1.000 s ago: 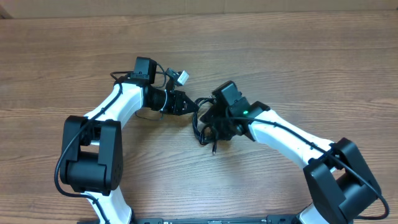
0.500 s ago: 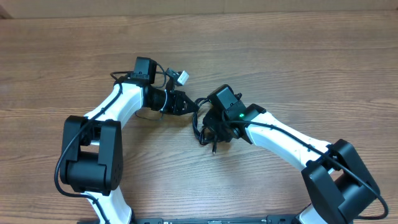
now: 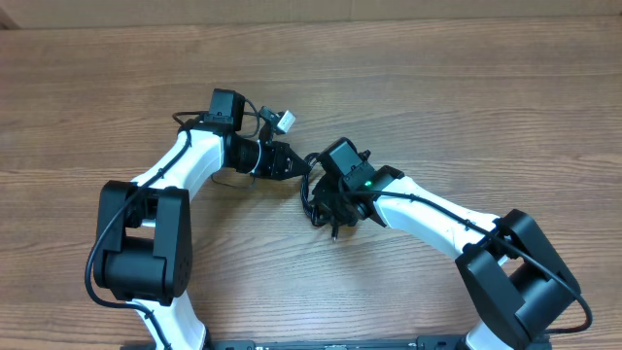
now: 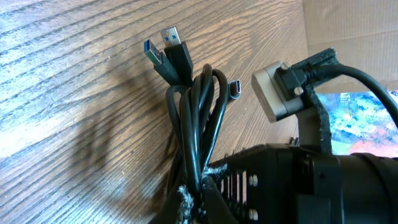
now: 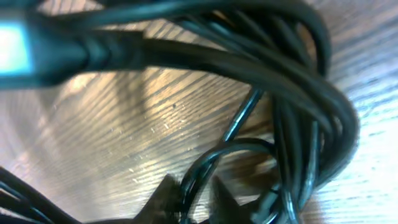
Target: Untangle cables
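Two arms (image 3: 185,165) crowd a wooden worktop (image 3: 437,87); the right wrist (image 3: 348,163) hides part of the cables (image 4: 196,124). Left gripper (image 4: 189,199) pinches the bundle shut; right gripper (image 5: 194,194) nearly closed around one strand, grip unclear.

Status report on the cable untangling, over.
Left hand shut on bundle of thin black cables with USB plugs. Right hand at the bundle, grip unclear. Strands looped together.
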You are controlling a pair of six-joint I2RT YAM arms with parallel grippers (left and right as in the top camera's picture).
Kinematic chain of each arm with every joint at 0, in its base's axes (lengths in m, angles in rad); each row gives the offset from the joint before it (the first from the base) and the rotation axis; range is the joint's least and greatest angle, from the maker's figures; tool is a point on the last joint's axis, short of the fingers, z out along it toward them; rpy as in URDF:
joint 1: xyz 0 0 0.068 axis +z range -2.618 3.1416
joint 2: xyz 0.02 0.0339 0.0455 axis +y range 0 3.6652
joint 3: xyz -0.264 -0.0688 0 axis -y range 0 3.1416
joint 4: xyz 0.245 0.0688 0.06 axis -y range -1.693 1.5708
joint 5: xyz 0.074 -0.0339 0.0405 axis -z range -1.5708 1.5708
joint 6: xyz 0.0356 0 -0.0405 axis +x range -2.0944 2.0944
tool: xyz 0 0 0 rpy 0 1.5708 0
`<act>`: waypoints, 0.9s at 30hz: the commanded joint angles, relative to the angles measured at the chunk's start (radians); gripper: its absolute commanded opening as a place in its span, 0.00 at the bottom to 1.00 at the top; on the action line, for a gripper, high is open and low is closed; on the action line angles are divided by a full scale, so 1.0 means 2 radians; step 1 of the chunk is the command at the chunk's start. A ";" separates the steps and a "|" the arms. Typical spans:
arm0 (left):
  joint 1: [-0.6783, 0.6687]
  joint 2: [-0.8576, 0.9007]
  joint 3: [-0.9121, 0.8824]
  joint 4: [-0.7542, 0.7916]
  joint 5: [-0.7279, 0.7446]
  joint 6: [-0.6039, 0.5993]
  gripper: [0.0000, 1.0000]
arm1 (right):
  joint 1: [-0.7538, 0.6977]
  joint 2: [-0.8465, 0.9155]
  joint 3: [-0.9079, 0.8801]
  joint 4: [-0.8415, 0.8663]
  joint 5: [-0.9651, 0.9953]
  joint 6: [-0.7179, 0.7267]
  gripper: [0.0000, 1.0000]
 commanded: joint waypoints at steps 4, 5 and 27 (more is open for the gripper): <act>-0.003 0.004 -0.004 0.001 0.013 0.007 0.04 | -0.012 -0.010 -0.002 -0.001 -0.010 -0.073 0.04; -0.003 0.004 -0.004 0.001 0.013 0.007 0.04 | -0.022 -0.021 -0.002 -0.001 -0.040 -0.111 0.04; -0.003 0.004 -0.004 0.001 0.013 0.007 0.04 | -0.103 -0.069 -0.003 -0.239 0.044 -0.209 0.04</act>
